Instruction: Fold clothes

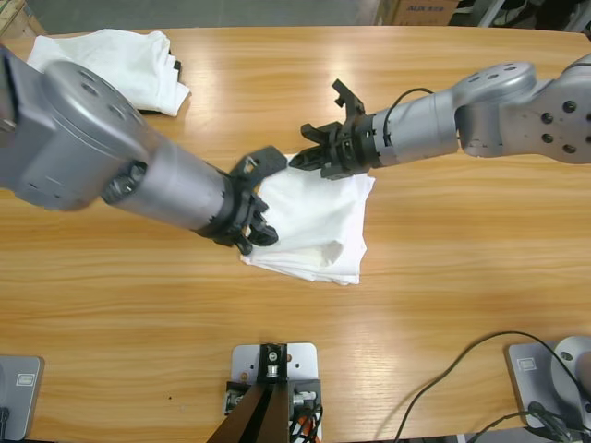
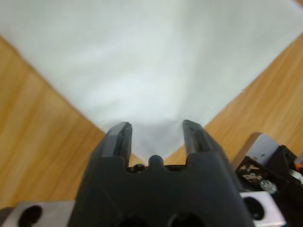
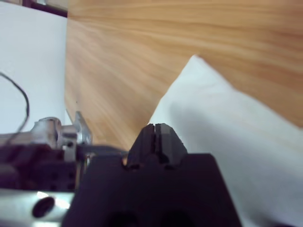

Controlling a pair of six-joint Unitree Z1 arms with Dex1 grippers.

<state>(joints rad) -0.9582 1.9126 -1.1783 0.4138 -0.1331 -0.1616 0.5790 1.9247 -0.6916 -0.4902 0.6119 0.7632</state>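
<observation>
— Where is the white T-shirt (image 1: 319, 221)?
— Folded, soft and smooth, mid wooden counter (image 1: 462, 240). Left hand (image 2: 154, 135), jaws parted, straddles one corner; right hand (image 3: 156, 137), jaws closed together, sits beside another.

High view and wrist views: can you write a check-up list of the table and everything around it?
Surface: long wooden table, bare wood around the shirt.
Job's things: white T-shirt, folded, lying mid-table.
Clutter: white garment pile at the far corner, on a black garment.
Grippers: left gripper open, with a shirt corner at its jaws; right gripper shut, beside another shirt corner.
Cables: black cable near the table's front edge.
Surroundings: cardboard box behind the table.
</observation>
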